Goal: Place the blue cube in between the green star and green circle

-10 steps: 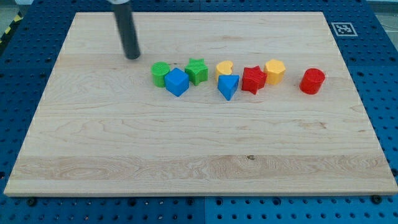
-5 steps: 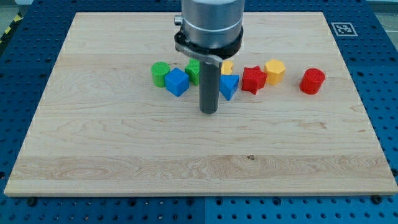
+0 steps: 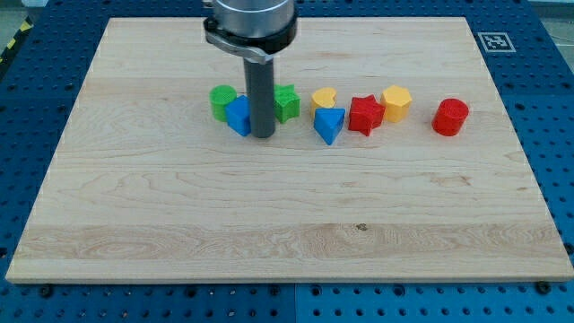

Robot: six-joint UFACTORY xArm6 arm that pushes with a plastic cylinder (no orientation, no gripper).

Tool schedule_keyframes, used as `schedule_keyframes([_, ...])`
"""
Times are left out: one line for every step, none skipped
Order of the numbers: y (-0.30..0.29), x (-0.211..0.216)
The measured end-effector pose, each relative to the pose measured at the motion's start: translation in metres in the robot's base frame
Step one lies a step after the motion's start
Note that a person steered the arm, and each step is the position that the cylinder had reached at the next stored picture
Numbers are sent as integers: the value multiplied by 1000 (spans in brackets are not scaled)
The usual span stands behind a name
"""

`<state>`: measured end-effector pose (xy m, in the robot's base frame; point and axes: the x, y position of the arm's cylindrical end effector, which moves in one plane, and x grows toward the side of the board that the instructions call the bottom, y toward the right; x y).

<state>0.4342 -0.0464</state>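
- While you watch, the wooden board [image 3: 179, 206] carries every block in one row nearer its top edge.
- My tip [image 3: 263, 135] has no jaws and holds nothing; it presses the blue cube's [image 3: 237, 116] right side.
- You see that cube touching the green circle [image 3: 221, 100], with the green star [image 3: 286, 102] just right of the rod.

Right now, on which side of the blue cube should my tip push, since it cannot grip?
Push its lower face, from the view's bottom. The blue cube sits just below the gap between green circle and green star; my tip stands at its right.
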Motion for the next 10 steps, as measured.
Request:
schedule_keyframes([-17, -4])
schedule_keyframes([-19, -12])
schedule_keyframes([-16, 15])
schedule_keyframes([-37, 25])
schedule_keyframes([-58, 13])
schedule_keyframes([-60, -13])
schedule_keyframes([-47, -28])
schedule_keyframes([-28, -28])
schedule_keyframes([-43, -24])
schedule_keyframes([-95, -18])
